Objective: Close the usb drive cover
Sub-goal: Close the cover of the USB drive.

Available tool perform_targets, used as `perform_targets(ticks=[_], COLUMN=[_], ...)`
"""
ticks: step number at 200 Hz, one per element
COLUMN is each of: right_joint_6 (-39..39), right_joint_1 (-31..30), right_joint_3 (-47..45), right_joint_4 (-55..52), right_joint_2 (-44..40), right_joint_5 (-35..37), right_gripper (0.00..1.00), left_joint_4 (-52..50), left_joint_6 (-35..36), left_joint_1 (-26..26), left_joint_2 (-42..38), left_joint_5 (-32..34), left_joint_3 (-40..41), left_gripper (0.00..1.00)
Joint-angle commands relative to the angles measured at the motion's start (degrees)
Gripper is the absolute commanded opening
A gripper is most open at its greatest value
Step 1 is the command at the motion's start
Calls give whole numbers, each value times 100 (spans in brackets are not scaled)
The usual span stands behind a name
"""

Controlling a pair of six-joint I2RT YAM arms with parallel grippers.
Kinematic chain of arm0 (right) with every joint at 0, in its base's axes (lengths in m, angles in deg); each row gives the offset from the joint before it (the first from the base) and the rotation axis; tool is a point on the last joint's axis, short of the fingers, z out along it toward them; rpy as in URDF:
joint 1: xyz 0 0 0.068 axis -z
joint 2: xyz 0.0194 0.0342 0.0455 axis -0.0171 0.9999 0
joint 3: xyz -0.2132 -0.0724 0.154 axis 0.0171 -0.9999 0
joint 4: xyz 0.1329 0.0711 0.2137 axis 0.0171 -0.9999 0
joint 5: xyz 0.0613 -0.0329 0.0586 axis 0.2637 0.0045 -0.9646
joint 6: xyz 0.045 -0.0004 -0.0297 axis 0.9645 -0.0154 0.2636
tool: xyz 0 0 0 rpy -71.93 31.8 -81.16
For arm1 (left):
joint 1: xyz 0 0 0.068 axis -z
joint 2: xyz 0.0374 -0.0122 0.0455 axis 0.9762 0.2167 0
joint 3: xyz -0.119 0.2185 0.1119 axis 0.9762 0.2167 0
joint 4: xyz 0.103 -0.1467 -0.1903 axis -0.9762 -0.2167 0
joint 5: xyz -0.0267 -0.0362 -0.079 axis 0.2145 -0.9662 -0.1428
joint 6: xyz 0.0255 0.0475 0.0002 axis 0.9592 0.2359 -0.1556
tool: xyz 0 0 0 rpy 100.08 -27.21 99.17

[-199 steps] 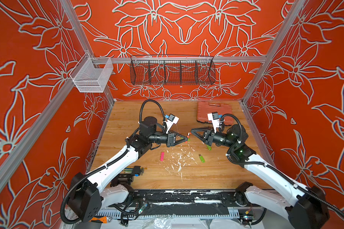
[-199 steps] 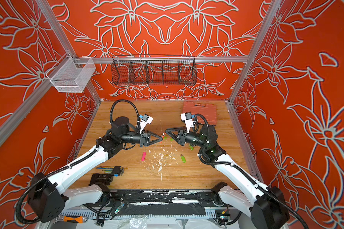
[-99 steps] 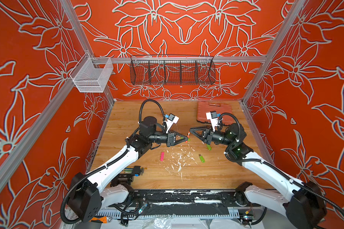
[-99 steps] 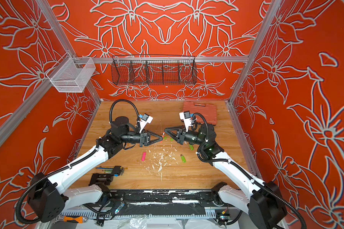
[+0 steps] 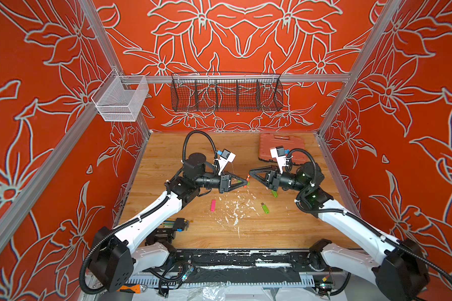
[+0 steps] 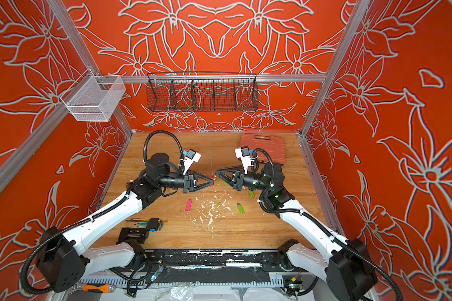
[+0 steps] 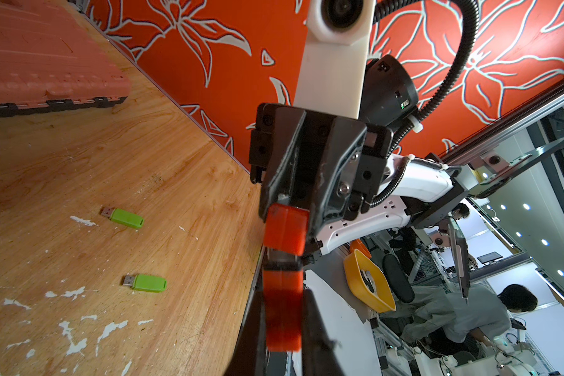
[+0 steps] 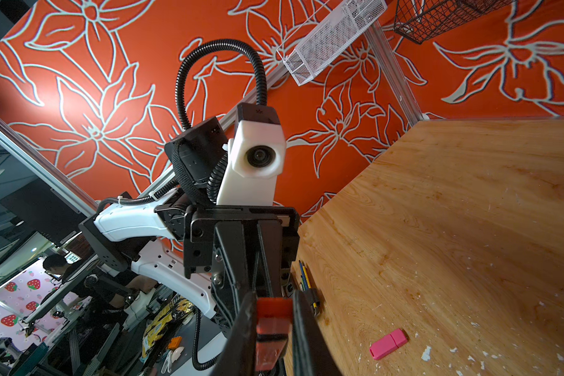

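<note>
An orange usb drive (image 7: 282, 312) is pinched in my left gripper (image 7: 282, 299), which is shut on its body. The drive's metal plug (image 7: 280, 258) shows bare between the body and the orange cover (image 7: 285, 229). My right gripper (image 8: 272, 302) is shut on that cover (image 8: 272, 320). In both top views the left gripper (image 5: 244, 184) and the right gripper (image 5: 251, 173) meet tip to tip above the middle of the wooden table (image 5: 245, 229), with a small orange piece (image 6: 214, 179) between them.
On the table lie a pink usb drive (image 5: 213, 205) and at least three green ones (image 5: 265, 208) (image 5: 274, 193). An orange tool case (image 5: 282, 146) sits at the back right, a hex key set (image 5: 176, 224) at the front left. A black wire basket (image 5: 226, 91) and a white basket (image 5: 120, 99) hang on the walls.
The right arm has shifted very slightly; both grippers stay shut and tip to tip.
</note>
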Motion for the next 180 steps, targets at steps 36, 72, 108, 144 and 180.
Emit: perform_targets(ticks=[36, 72, 108, 144, 180], right_joint_6=[151, -31, -208, -228, -175], right_joint_1=[0, 5, 24, 67, 70], right_joint_3=[100, 193, 221, 474, 722], right_joint_4=[329, 15, -268, -153, 16], right_joint_2=[-59, -254, -349, -119, 232], right_joint_5=[-281, -264, -205, -339, -485], right_gripper=[29, 40, 46, 47, 47], left_joint_4=[917, 736, 585, 603, 682], left_joint_6=[-113, -3, 69, 15, -60], left_joint_1=[-10, -10, -10, -10, -8], left_joint_2=[108, 94, 51, -30, -94], left_joint_5=[-24, -8, -11, -59, -103], left_joint_3=[-336, -327, -329, -272, -222], left_gripper=[2, 2, 2, 2, 2])
